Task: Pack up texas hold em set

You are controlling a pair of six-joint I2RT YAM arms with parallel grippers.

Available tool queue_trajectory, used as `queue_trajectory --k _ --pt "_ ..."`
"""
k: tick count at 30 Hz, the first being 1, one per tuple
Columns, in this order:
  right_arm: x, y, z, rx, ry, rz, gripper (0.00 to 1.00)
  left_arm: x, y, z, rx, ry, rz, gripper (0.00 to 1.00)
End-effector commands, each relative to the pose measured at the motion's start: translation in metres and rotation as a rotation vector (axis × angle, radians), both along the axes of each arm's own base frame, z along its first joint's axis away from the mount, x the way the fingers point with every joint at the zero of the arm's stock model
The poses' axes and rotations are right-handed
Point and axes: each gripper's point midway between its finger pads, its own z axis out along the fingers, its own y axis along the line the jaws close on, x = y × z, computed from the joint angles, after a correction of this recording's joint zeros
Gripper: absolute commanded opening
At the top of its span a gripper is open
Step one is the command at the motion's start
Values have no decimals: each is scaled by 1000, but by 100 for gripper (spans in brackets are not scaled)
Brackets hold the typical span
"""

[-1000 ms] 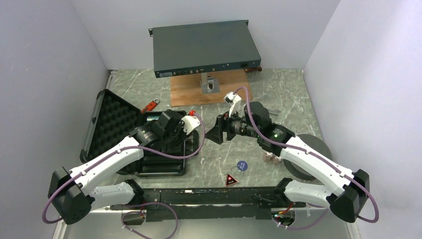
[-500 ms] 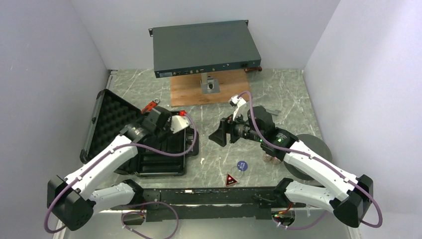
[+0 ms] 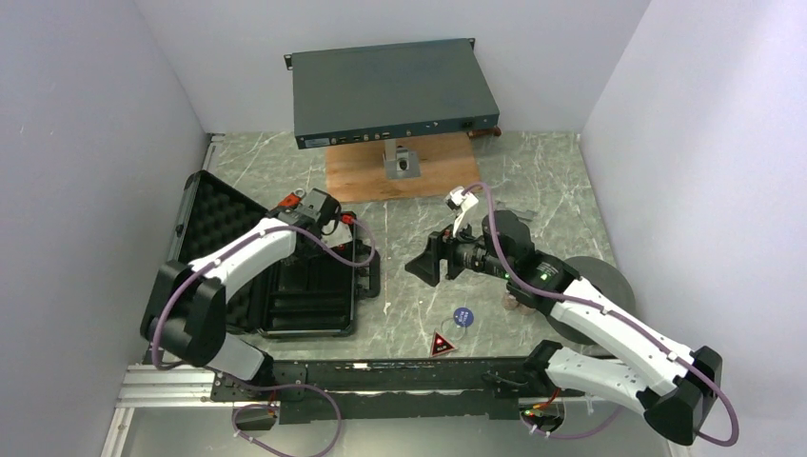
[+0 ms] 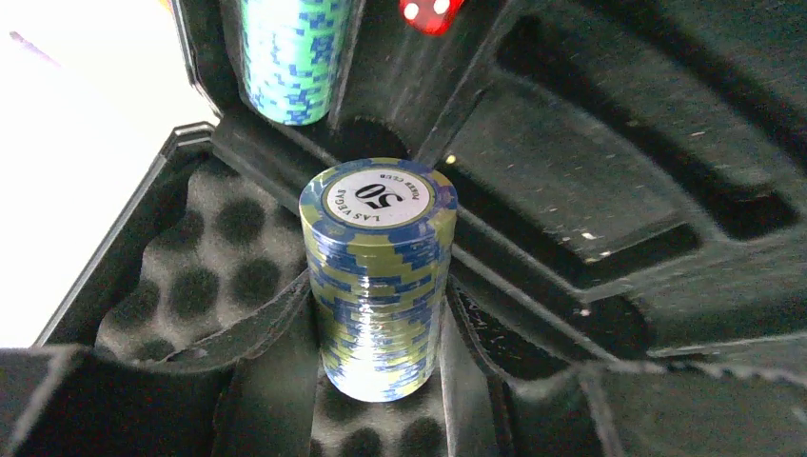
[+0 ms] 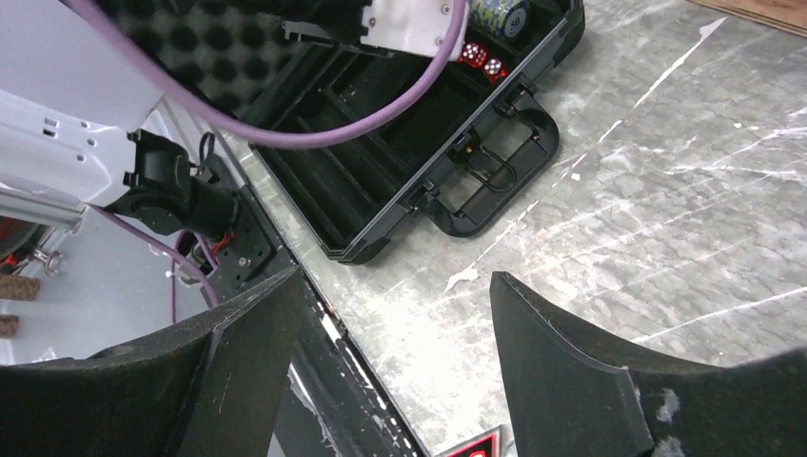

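The black case (image 3: 314, 303) lies open at the left, its egg-crate foam lid (image 3: 214, 233) tilted back. My left gripper (image 4: 379, 328) is shut on a yellow-and-blue chip stack (image 4: 379, 238) marked 50, held over the case's far end by the foam. A green-and-blue chip stack (image 4: 290, 57) lies in a slot beyond it, with red dice (image 4: 433, 11) beside. My right gripper (image 5: 395, 314) is open and empty above the bare table, right of the case handle (image 5: 490, 181). A blue disc (image 3: 462, 316) and a red triangle marker (image 3: 442, 344) lie on the table.
A big grey rack unit (image 3: 390, 90) stands on a wooden board (image 3: 366, 181) at the back. A dark grey round disc (image 3: 609, 281) lies under the right arm. A red-handled tool (image 3: 288, 202) lies behind the case. More chips (image 3: 514, 303) peek out beside the right arm.
The left arm has swung back, carrying the chip stack toward the case's far end. The right gripper has drifted slightly nearer and to the right, still open.
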Motion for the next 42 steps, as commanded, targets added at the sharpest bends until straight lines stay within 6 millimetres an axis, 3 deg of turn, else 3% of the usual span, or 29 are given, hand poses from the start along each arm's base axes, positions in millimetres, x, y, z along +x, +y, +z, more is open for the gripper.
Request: queue_trajectory --k 1,17,26,42 --pt "-1 -9 5 -15 -51 -13 75 29 24 35 145 -105 39 0" --pt "-6 -23 1 -26 -71 -38 75 41 34 3 294 12 -41 0" --pt "-7 -21 -1 -22 -68 -30 76 41 24 -21 285 66 -61 0" --pt "-7 -22 -5 -31 -66 -32 76 53 11 -40 286 76 -89 0"
